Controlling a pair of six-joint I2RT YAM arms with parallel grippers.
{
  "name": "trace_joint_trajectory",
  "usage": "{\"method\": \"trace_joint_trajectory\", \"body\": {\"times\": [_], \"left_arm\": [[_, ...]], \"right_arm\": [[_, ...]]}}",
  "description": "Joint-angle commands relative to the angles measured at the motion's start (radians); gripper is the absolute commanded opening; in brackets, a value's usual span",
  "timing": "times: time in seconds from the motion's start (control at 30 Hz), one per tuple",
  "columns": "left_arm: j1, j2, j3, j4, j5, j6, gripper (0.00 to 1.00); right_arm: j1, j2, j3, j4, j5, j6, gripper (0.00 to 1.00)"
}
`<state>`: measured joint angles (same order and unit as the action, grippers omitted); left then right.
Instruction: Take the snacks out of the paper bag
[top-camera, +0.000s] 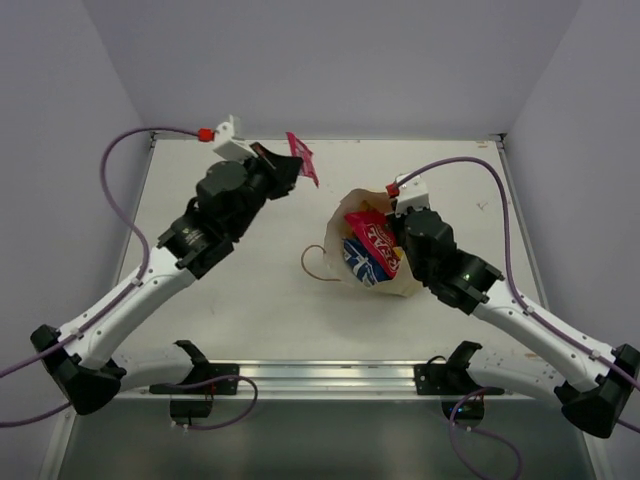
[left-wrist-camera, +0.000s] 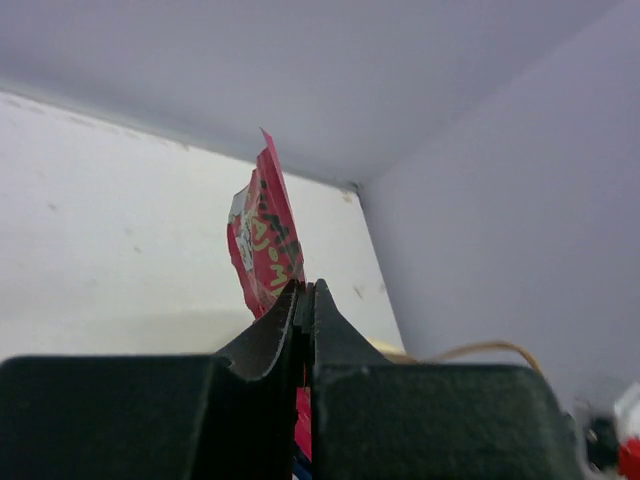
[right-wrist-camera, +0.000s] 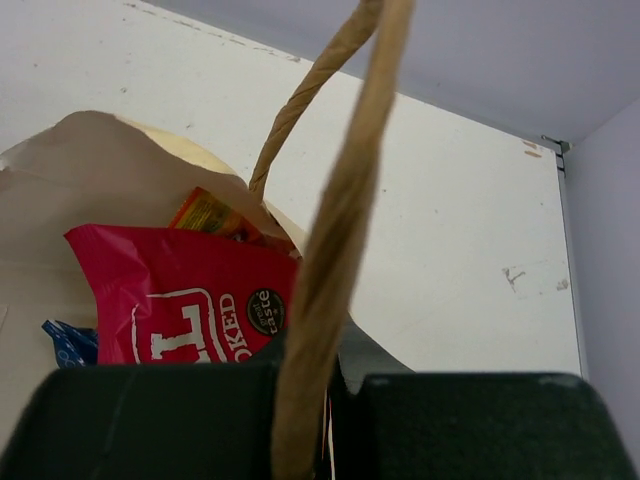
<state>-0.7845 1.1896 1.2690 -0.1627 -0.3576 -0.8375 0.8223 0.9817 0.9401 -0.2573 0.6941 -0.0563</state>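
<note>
Right wrist: twisted-cord handle (right-wrist-camera: 335, 230), glossy magenta pouch (right-wrist-camera: 180, 300), possibly foil.

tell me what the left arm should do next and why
Probably lower the left gripper and release the small pink packet onto bare table: it's pinched aloft, clear of the paper bag, whose rim the right gripper holds.

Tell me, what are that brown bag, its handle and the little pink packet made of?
The paper bag: tan kraft paper, matte, softly creased at the rim. The cord handle: likely twisted paper cord, going by its spiral ridges and matching tan. The small pink packet: probably thin plastic film, printed and crinkled.
</note>
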Motion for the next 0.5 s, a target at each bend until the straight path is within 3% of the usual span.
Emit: {"method": "trace_joint_trajectory", "body": {"times": [0.0,0.2,0.47], "left_arm": [[0.207,-0.035,-0.038,0.005,0.107,0.147,0.0],[0.457,0.034,-0.236,0.268,0.321,0.205,0.0],[0.613,0.272,-0.457,0.616,0.466,0.218,0.0]], "right_arm": [[-0.005,-0.047,0.006,0.058,0.032,-0.007,0.0],[-0.003,-0.061,0.035,0.021,-0.014,-0.02,0.0],[-0.003,-0.045,0.058,0.02,-0.122,-0.091,0.0]]}}
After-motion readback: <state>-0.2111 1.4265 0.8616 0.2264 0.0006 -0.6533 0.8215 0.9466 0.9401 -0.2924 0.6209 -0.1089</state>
